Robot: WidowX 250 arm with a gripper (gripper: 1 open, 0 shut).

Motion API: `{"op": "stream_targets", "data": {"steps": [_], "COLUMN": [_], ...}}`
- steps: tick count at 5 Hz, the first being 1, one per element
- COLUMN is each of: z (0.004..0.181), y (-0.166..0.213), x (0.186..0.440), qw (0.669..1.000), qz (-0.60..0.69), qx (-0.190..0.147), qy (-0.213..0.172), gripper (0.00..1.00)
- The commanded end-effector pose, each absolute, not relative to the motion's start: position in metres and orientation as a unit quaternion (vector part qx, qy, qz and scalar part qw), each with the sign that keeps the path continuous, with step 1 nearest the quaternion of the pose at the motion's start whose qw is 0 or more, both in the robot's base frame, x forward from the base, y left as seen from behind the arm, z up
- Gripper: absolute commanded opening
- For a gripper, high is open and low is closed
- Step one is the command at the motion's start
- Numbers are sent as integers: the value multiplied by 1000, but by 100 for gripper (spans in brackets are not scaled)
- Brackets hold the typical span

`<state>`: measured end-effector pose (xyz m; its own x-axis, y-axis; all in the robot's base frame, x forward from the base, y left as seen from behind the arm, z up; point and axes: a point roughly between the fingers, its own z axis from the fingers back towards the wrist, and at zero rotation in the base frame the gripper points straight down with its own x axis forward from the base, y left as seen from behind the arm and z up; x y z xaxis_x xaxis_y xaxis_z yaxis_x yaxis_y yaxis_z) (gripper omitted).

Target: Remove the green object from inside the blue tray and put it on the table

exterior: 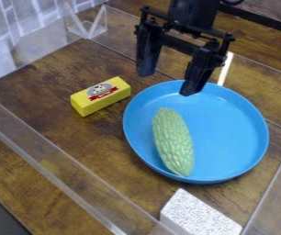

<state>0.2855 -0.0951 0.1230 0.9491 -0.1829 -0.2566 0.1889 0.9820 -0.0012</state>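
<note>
The arm above the end effector (172,77) is cut off by the top edge; the speckled sponge block (202,214) is clipped at the bottom; the yellow block's (100,95) label is too small to read

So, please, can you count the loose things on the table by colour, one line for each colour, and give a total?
Green: 1, the green object, lying inside the blue tray
Blue: 1, the blue tray
Yellow: 1, the yellow block
White-grey speckled: 1, the sponge block
Total: 4
</note>
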Motion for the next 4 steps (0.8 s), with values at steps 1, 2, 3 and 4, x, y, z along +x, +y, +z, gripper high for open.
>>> {"op": "stream_targets", "data": {"steps": [1,2,3,4], "z": [133,126,120,115], "y": [-98,-94,-90,-97], "x": [287,283,287,288], "qw": [988,986,982,980], "qz": [-113,-123,-148,-158], "qx": [6,5,7,7], "qy": [105,111,113,118], "gripper": [100,100,100,100]}}
